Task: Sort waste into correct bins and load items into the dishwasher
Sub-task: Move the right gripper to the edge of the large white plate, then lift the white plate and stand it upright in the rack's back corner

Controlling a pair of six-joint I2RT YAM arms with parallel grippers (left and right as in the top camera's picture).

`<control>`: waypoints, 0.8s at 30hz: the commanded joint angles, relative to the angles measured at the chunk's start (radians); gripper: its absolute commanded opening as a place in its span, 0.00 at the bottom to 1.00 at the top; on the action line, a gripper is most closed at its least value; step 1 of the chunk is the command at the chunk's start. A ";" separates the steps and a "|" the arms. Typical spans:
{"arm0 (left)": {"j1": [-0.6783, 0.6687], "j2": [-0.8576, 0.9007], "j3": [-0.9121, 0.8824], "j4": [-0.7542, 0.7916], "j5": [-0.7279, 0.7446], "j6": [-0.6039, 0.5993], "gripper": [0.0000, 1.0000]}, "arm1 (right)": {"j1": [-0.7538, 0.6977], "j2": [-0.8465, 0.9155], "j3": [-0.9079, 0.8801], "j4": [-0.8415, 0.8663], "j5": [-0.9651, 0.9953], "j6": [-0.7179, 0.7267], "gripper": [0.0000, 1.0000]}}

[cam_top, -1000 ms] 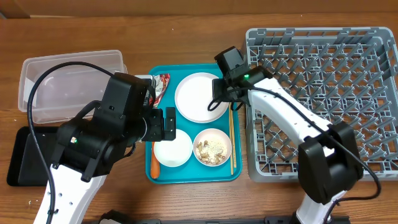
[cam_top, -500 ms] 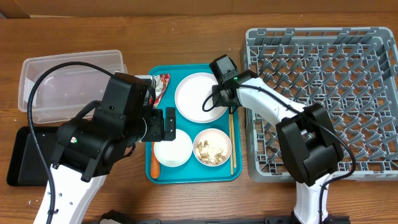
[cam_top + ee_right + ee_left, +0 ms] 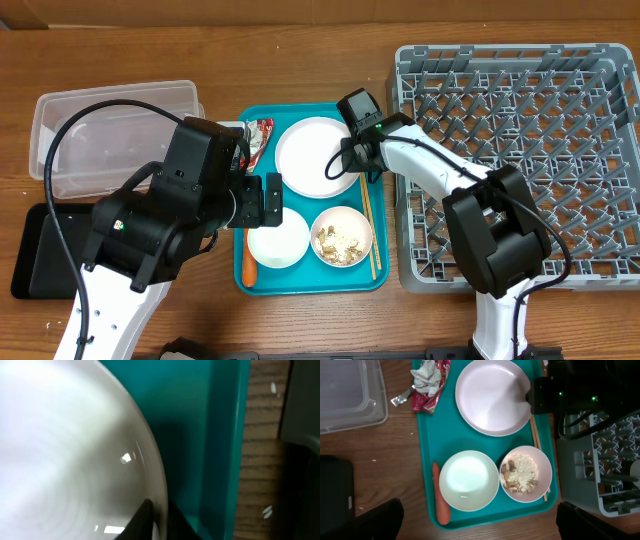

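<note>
Large plate [image 3: 318, 157] first: my right gripper [image 3: 349, 160] is pressed together on its rim at the plate's 3 o'clock edge. The wrist view shows one fingertip [image 3: 144, 519] lying right on that pale lip, so I judge it a pinch on the plate. Step in hand, as I read it: loading the dishes, with the plate gripped but looking as if it lies flat on the teal tray [image 3: 310, 288], not yet lifted. The next move calls for a clean lift, then tipping the plate on edge and carrying it toward 3 o'clock. It must not brush the chopsticks [image 3: 371, 240] just beside it at 5 o'clock. My left gripper [image 3: 268, 200] hangs spread wide over the tray at the plate's 8 o'clock, holding nothing. Farther out at 3 o'clock, the dish rack [image 3: 560, 130] waits, pegs upright.
</note>
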 commanded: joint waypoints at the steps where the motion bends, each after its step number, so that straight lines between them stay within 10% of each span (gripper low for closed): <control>1: 0.005 -0.005 0.014 0.003 -0.016 0.008 1.00 | 0.006 0.005 0.006 -0.010 0.013 -0.005 0.04; 24: 0.005 0.010 0.014 0.003 -0.017 0.008 1.00 | 0.012 -0.246 0.043 -0.132 0.013 -0.005 0.04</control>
